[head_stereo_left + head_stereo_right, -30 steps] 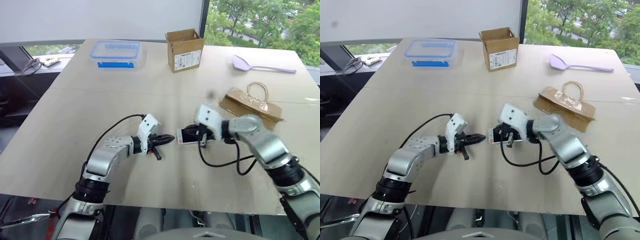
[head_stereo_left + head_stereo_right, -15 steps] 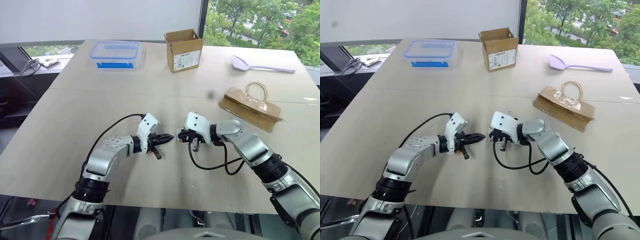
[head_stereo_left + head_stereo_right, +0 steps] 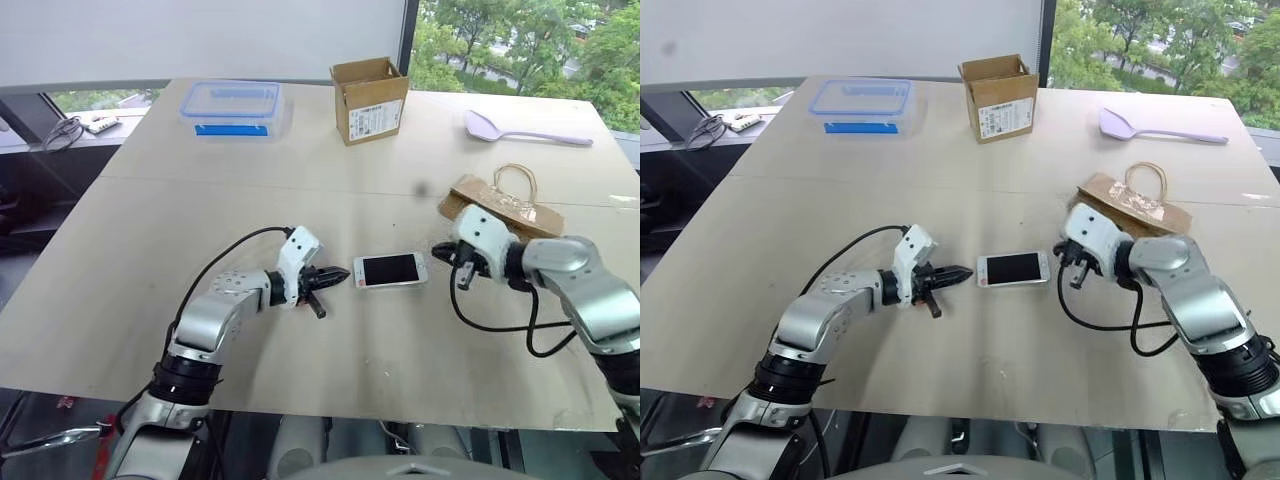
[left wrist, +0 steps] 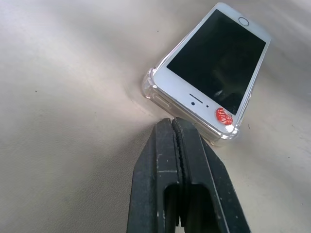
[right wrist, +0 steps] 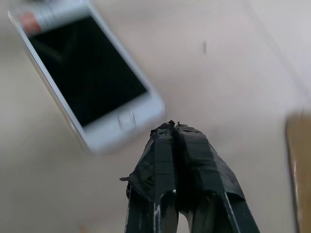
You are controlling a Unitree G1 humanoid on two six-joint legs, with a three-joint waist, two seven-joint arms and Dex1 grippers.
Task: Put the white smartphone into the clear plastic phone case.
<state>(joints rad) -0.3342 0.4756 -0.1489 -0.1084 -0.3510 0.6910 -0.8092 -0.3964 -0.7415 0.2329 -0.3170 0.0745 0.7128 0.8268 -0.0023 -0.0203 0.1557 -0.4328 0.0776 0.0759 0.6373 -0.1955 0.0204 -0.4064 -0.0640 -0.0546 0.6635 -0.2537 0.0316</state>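
Phone: white smartphone [image 3: 390, 270] lies flat on the table [image 3: 150, 220], screen up, long axis running 9 to 3 o'clock in the head view. Red round sticker on the bezel at its 9 o'clock end.
Case: clear plastic phone case [image 4: 148, 86] sits around the phone; see-through rim and rounded corners wrap the phone's edges in the left wrist view. Phone is seated inside it.
Left gripper [image 3: 335, 276]: fingers pressed together, nothing between them. Tips at 9 o'clock of the phone, right at the case's corner; contact cannot be told.
Right gripper [image 3: 441, 249]: fingers pressed together, empty. At 3 o'clock of the phone, near but apart from it.
Paper bag [image 3: 505, 208]: brown, lying flat, handles up-table, at about 1 o'clock of the right gripper.
Cardboard box [image 3: 369, 99]: open top, upright, at 12 o'clock of the phone, well apart.
Clear box [image 3: 233, 107]: blue-rimmed lid, far side at 11 o'clock.
Spoon [image 3: 520, 129]: lilac, far side at 1 o'clock.
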